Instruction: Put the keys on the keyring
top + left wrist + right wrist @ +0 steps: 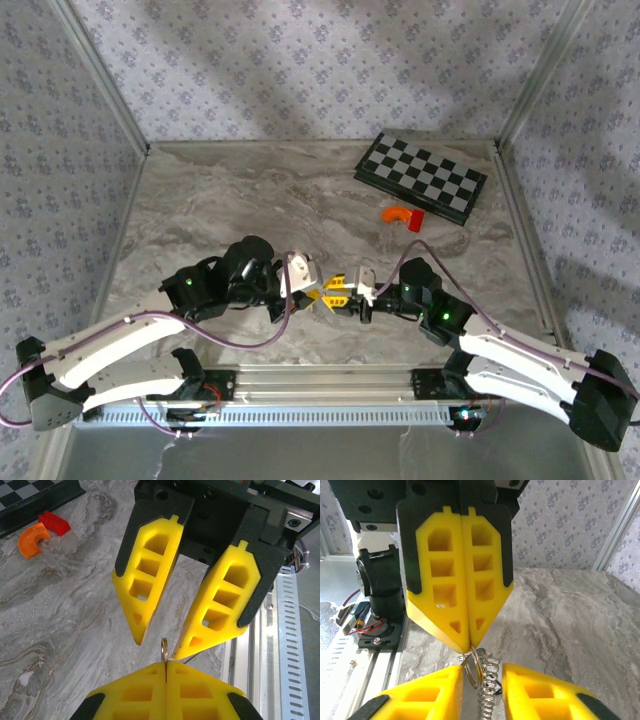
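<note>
One keyring pinched in the closed left gripper, right gripper with jaws parted either side of it, one orange curved piece, one red block, one chessboard

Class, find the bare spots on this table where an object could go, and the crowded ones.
Bare marble runs from the left wall to the chessboard. Crowded: around the orange piece and red block, and front centre where the fingers meet.

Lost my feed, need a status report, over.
Left end effector shut on keyring. Right end effector open, fingers either side of it. Orange piece far back, no obstruction.
</note>
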`<move>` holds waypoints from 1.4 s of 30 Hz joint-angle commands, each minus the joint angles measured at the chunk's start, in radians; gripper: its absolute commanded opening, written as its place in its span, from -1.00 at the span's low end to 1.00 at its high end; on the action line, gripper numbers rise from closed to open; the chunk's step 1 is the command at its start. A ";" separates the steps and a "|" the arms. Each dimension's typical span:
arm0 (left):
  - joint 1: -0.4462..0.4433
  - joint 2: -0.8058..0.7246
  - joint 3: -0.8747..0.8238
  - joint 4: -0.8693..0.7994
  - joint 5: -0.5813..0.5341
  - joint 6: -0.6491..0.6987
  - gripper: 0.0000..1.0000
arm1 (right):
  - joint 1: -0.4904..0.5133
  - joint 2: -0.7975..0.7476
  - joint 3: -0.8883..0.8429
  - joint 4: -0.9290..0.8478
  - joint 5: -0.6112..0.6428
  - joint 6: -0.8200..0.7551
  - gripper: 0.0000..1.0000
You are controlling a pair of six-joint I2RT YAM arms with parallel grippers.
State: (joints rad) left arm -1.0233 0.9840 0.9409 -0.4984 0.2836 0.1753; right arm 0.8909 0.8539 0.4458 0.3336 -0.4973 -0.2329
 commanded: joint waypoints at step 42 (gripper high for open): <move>-0.042 -0.227 -0.128 0.348 0.022 -0.115 -0.17 | -0.088 -0.055 -0.090 0.548 -0.141 0.414 -1.00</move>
State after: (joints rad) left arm -1.0607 0.7559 0.8097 -0.2379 0.2550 0.0792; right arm 0.8116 0.7914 0.3538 0.7326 -0.5961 0.0837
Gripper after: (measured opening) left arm 0.416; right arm 0.062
